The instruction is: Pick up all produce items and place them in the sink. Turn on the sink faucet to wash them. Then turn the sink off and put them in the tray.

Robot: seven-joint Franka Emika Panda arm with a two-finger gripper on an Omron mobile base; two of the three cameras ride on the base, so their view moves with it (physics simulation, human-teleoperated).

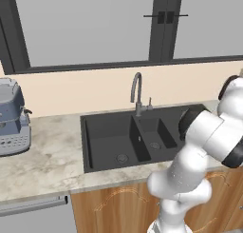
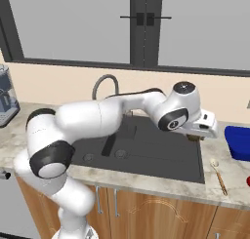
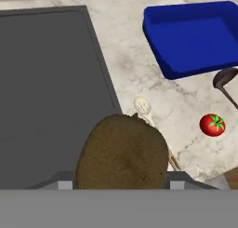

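The jaws pinched the brown produce item (image 3: pixel 122 150), low centre of the hand view; the red tomato (image 3: pixel 212 124) lay on the marble tabletop (image 3: pixel 181 101) at right, below the blue tray (image 3: pixel 195 36); the black sink (image 3: pixel 46 92) filled the left.

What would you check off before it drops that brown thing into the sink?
1. Brown item held in the gripper: ok.
2. Gripper over the sink: cannot tell; it hangs near the right rim.
3. Basins free of clutter: ok.
4. Faucet off, no water visible: ok.
5. Red tomato waiting on the counter: ok.
6. Blue tray ready, nothing in it: ok.
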